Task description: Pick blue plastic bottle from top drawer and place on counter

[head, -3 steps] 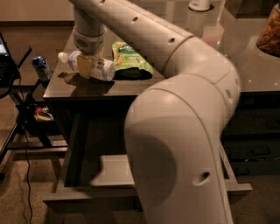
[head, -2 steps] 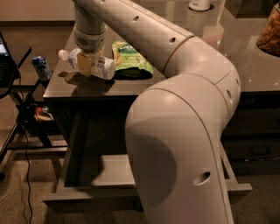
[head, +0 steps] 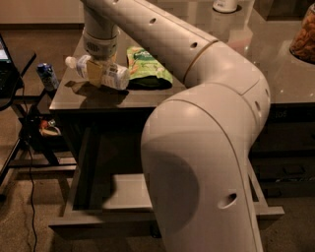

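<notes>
Top drawer (head: 93, 227): pulled fully out beneath the counter's left end. Inside I see only its floor, pale at the front and deep in shadow toward the back. My own arm (head: 206, 162) covers the drawer's right side, so I cannot tell what is there.

Counter (head: 275, 81): glossy top. A green bag (head: 147, 66) lies flat near the left end. A bowl of snacks (head: 304, 34) sits at the far right edge of view, and a white cup (head: 225, 5) stands at the back.

Off the counter: a small blue can (head: 47, 76) stands upright to the left, lower down and well apart from the bottle.

Gripper (head: 98, 74): over the counter's left corner, wrist pointing down. Its fingers (head: 92, 73) are opening around the middle of the blue plastic bottle (head: 115, 76).

Bottle: on its side, the white cap pointing left and a little upward and the base pointing right, just beside the green bag. Its shadow falls on the counter directly below it. I cannot tell whether the bottle touches the surface.
</notes>
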Robot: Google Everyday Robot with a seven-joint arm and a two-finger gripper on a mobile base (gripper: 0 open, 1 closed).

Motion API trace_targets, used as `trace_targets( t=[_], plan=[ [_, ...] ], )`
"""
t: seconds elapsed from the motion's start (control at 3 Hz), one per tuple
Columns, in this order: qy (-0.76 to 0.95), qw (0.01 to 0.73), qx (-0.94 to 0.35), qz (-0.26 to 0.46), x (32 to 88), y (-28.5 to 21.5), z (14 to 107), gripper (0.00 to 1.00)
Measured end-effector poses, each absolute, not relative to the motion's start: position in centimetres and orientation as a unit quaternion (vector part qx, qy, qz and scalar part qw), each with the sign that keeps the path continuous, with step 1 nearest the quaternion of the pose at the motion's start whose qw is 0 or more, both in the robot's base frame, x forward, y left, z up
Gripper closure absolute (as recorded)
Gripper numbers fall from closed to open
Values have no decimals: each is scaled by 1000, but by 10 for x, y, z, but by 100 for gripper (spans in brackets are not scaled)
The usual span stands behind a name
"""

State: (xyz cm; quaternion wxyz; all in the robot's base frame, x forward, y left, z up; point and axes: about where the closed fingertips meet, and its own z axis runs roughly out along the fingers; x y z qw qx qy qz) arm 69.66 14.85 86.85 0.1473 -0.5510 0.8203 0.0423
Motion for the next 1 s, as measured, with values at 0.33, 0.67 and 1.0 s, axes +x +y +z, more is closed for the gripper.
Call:
trace_targets(
  t=[0.33,0.67,1.0],
  plan=[
    [820,147,-551,42,697,149,868,12],
    [820,147,-551,42,697,149,868,0],
    [820,147,-551,42,697,149,868,0]
  ],
)
